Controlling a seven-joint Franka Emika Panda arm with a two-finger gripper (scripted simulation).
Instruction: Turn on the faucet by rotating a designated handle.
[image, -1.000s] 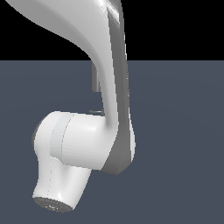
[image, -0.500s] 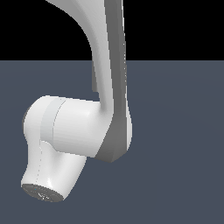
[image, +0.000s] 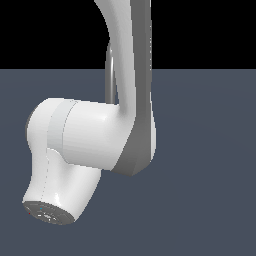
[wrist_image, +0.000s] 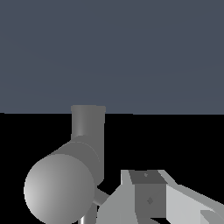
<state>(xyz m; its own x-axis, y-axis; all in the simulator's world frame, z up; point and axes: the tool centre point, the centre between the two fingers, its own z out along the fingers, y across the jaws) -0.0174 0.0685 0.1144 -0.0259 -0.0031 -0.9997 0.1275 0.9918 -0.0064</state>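
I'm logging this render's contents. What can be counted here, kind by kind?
Robot arm: 1
Faucet: 1
Handle, only partly visible: 1
Total: 3

Sharp, evenly lit render, soft shading

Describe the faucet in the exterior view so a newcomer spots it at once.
Start at the big white robot arm that fills the middle of the exterior view. Above its fat horizontal joint, against the arm's upright link on the exterior view's left, a thin curved strip peeks out: the faucet. It is the only slim, dark grey metal piece beside the bulky white arm.
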